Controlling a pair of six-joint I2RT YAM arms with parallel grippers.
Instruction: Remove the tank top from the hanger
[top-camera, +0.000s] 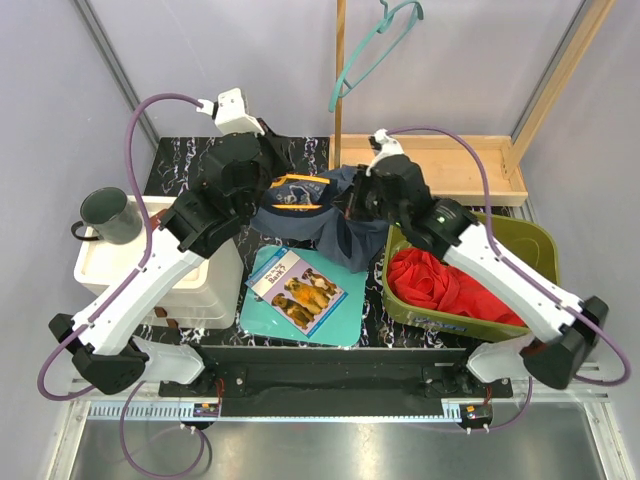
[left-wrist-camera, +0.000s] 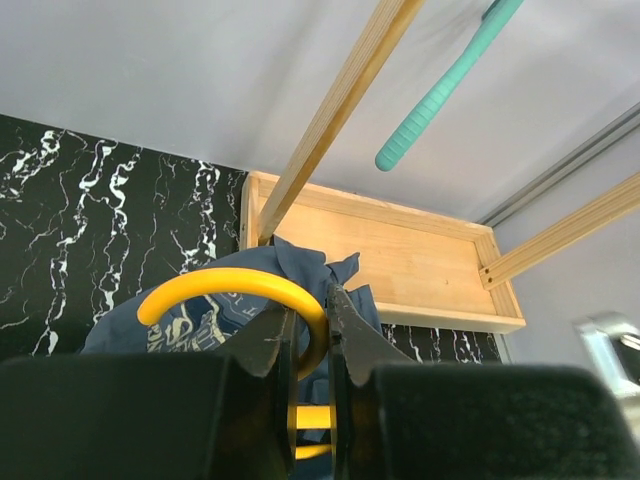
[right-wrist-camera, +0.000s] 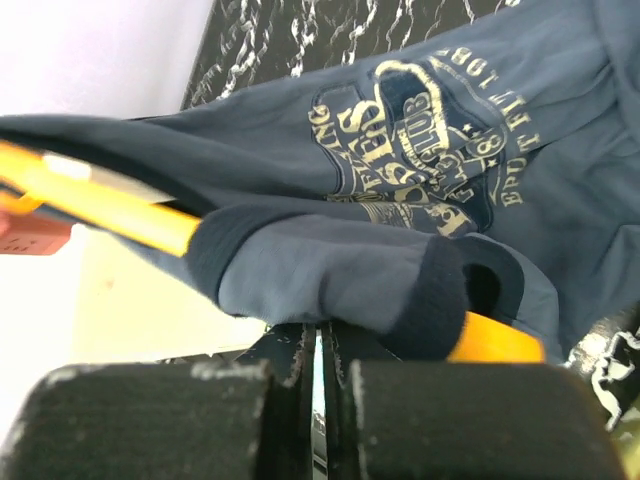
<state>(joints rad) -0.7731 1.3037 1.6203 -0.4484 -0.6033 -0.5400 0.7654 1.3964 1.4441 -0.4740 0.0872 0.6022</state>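
The dark blue tank top (top-camera: 322, 218) with a cream print hangs on a yellow hanger (top-camera: 296, 181) held above the table's middle. My left gripper (top-camera: 262, 186) is shut on the hanger's hook (left-wrist-camera: 222, 284); in the left wrist view the jaws (left-wrist-camera: 312, 322) pinch the yellow curve with the tank top (left-wrist-camera: 300, 262) behind. My right gripper (top-camera: 358, 206) is at the top's right side. In the right wrist view its jaws (right-wrist-camera: 318, 335) stand nearly closed on the folded strap (right-wrist-camera: 330, 275) of the tank top (right-wrist-camera: 420, 150), and the hanger arm (right-wrist-camera: 100, 207) runs through the strap.
A teal hanger (top-camera: 375, 50) hangs on the wooden rack (top-camera: 440, 165) at the back. A green bin (top-camera: 535, 240) with red cloth (top-camera: 440, 285) is at the right. A picture book (top-camera: 297, 288) lies at the front. A white box (top-camera: 190, 290) with a dark mug (top-camera: 108, 215) is at the left.
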